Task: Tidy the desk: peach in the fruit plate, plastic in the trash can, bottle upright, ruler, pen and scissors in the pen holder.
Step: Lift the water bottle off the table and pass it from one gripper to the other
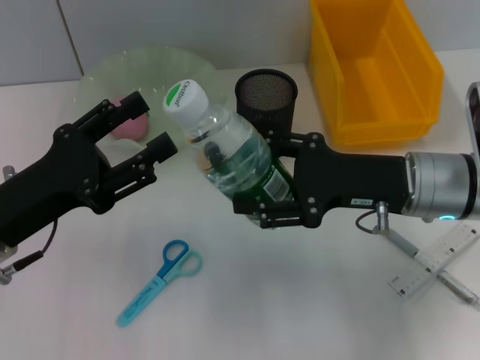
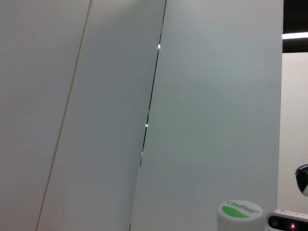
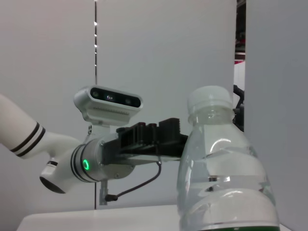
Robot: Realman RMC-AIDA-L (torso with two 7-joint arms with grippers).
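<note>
My right gripper [image 1: 261, 180] is shut on a clear water bottle [image 1: 232, 150] with a green label and holds it tilted above the table, its white cap [image 1: 185, 97] pointing toward my left arm. The bottle shows at the lower right of the right wrist view [image 3: 221, 178], and its cap shows in the left wrist view [image 2: 239, 214]. My left gripper [image 1: 150, 124] is open and empty, just left of the cap and apart from it. A pink peach [image 1: 129, 127] lies behind it in the pale green fruit plate [image 1: 150, 67]. Blue scissors [image 1: 161, 289], a ruler [image 1: 435, 262] and a grey pen [image 1: 401, 241] lie on the table.
A black mesh pen holder [image 1: 266, 90] stands behind the bottle. A yellow bin [image 1: 375, 71] stands at the back right. My left arm's gripper also shows in the right wrist view [image 3: 149, 139]. No plastic scrap is in view.
</note>
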